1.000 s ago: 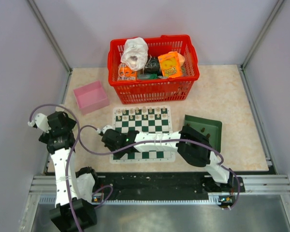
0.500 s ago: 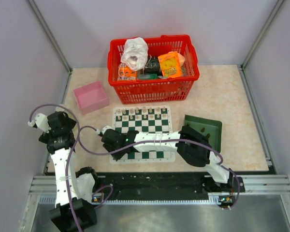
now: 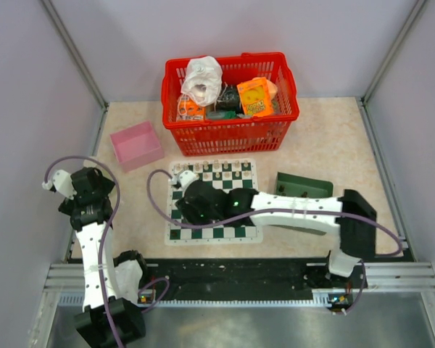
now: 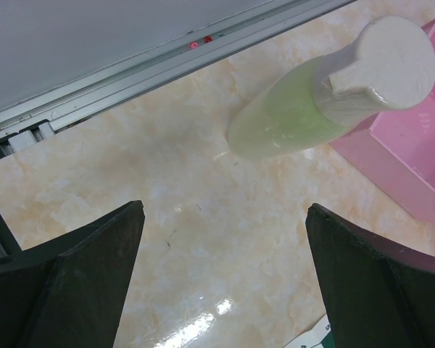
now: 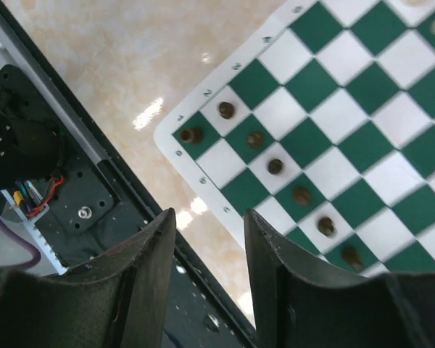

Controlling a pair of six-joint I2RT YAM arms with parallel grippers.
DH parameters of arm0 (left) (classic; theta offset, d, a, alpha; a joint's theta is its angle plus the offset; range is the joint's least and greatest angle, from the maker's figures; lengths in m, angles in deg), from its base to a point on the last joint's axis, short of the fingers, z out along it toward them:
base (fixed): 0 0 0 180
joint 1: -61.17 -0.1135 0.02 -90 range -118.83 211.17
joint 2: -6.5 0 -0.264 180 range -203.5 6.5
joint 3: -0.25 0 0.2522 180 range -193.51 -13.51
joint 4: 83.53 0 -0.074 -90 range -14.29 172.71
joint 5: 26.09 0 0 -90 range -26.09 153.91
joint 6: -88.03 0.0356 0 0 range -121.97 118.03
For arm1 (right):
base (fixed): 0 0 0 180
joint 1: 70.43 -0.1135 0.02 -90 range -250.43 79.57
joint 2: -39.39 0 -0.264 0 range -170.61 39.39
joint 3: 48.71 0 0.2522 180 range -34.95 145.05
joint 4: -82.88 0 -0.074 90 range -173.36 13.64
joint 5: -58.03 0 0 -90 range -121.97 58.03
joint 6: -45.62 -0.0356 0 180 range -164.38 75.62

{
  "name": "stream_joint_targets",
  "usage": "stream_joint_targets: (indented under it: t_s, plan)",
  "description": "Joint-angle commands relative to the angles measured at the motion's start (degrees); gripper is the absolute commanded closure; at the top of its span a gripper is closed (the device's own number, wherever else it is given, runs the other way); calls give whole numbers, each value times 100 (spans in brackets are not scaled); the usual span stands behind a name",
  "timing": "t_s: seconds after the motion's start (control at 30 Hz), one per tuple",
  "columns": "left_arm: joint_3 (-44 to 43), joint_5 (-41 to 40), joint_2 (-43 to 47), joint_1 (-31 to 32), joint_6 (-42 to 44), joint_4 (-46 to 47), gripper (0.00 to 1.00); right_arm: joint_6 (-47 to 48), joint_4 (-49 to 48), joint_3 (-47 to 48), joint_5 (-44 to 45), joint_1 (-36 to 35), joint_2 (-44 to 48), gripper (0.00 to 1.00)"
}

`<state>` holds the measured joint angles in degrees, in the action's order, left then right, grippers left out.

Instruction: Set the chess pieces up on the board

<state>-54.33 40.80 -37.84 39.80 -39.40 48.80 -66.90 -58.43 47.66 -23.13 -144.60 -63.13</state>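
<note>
right pincer (image 5: 209,232), parted and empty, hovers off a corner of the board (image 5: 362,145); chess pieces (image 5: 275,166) stand in a row at its 2 o'clock. a low sweep could topple them. left pincer (image 4: 225,210) agape.

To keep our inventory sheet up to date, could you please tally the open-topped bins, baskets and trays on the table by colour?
Red basket: 1
Pink box: 1
Dark green tray: 1
Total: 3
</note>
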Motion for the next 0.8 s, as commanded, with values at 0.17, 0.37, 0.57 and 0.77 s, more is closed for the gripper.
stream_joint_targets:
  t_s: [0.17, 0.37, 0.57, 0.77]
  plan:
    - [-102, 307, 39, -52, -36, 218, 1, -208, -339, -1922, 1005, 1236, 2515, 54]
    - [-23, 422, -101, -52, -54, 306, 1, -323, -156, -3021, 1050, 3046, 3852, 53]
    - [56, 606, -189, -52, -98, 464, 1, -68, -129, -3638, -135, 5015, 3934, 53]
    - [135, 799, -216, -52, -28, 631, 1, 222, -155, -3454, -348, 5413, 3169, 53]
